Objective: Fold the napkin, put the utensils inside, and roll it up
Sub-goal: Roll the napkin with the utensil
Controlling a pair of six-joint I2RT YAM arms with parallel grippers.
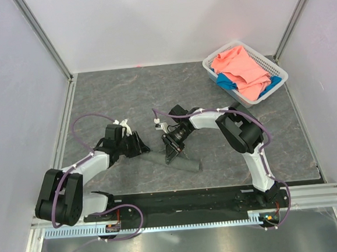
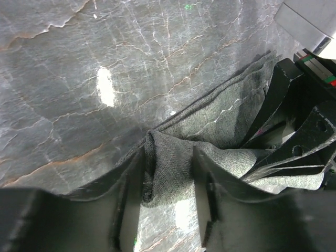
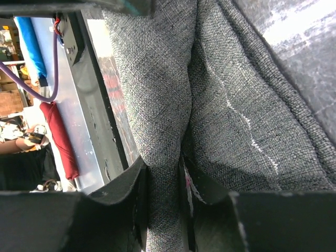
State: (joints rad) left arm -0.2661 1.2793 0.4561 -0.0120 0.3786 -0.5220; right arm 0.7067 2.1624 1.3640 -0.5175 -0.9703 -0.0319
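The dark grey napkin (image 1: 177,161) lies rolled into a narrow bundle on the table, running from centre left down to the right. My left gripper (image 1: 140,147) is at its left end, jaws closed around a bunched fold of the napkin (image 2: 168,168). My right gripper (image 1: 173,153) presses down on the roll's middle, jaws pinching a rolled ridge of the napkin (image 3: 163,157). Its fingers show in the left wrist view (image 2: 286,131). The fork and chopsticks are hidden; none show in any view.
A white basket (image 1: 269,65) at the back right holds a salmon-pink cloth (image 1: 243,67) and a blue cloth (image 1: 228,81). White walls enclose the table. The black rail (image 1: 186,200) runs along the near edge.
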